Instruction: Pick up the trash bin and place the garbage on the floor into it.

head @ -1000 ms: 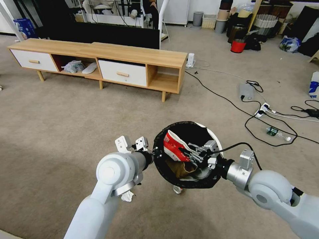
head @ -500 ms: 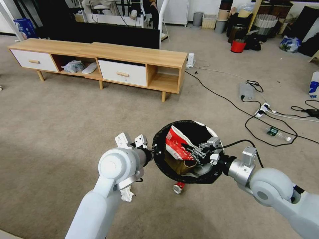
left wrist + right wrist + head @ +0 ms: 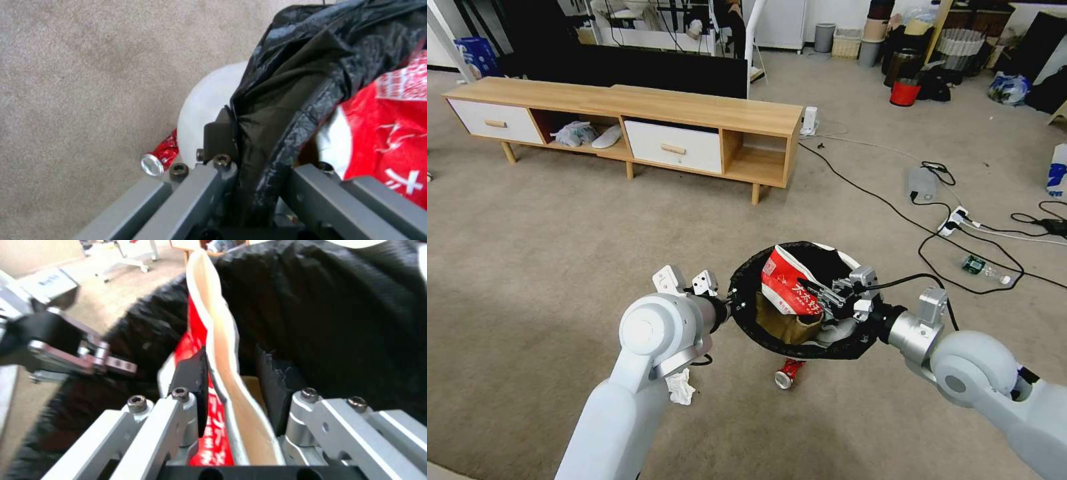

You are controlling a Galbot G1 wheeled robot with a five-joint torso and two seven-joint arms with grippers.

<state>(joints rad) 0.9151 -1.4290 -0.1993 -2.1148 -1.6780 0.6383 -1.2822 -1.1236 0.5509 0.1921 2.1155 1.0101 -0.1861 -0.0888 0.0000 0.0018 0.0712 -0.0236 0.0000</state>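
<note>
The right gripper (image 3: 819,297) reaches in over the mouth of the trash bin (image 3: 848,261), and in the right wrist view its fingers (image 3: 192,373) stand a little apart with the red-and-white snack wrapper (image 3: 790,287) between them; one pad lies against the wrapper's red face while a narrow gap shows on the other side, so the wrapper is loosely held rather than pinched. The wrapper stands upright inside the black bag (image 3: 747,313) that lines the bin, leaning toward the bin's left side, with a brown paper bag (image 3: 780,325) under it. The left gripper (image 3: 730,309) is closed on the bin's left rim; the left wrist view shows its dark finger (image 3: 219,135) pressed on the white wall outside, the bag-covered rim pinched between the fingers. The bin is held off the carpet between the two arms. Below it on the carpet lies a crushed red can (image 3: 785,375), just under the bin's near edge, and a crumpled white tissue (image 3: 681,387) lies beside the left arm. A small plastic bottle (image 3: 979,267) lies well to the right among black cables (image 3: 934,233).
</note>
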